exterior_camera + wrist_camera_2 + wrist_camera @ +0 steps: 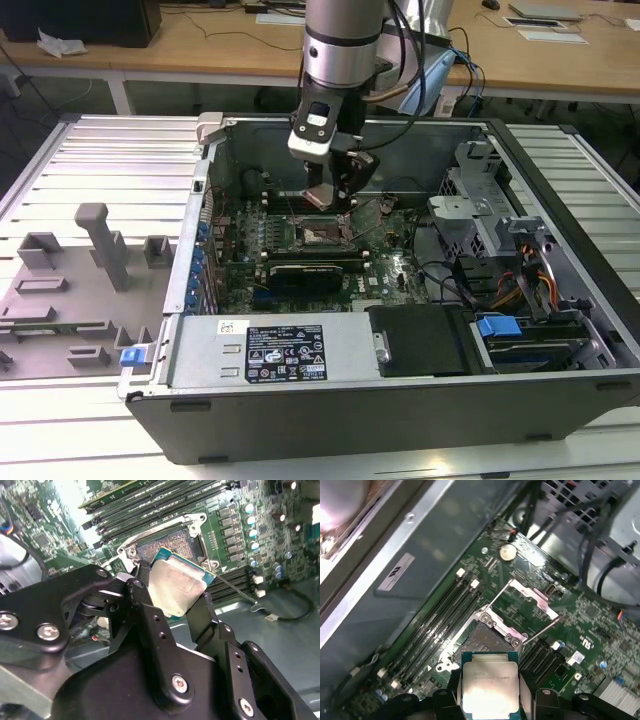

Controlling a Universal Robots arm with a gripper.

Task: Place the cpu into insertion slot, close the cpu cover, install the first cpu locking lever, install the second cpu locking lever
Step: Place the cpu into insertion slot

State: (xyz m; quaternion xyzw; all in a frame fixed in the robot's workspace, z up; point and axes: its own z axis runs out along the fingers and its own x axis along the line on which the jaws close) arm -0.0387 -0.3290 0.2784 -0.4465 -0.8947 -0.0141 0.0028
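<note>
gripper [322,197]: pinching the cpu [490,684] by its edges
cpu: tilted, just above the insertion slot [488,641]
cpu cover [535,596]: raised open

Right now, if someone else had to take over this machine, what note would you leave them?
The gripper is shut on the cpu, held above the motherboard. The insertion slot is empty, below the chip. The cpu cover stands open. Done: chip in the gripper, near the socket. Left: chip not seated, cover not closed, neither locking lever fastened.
</note>
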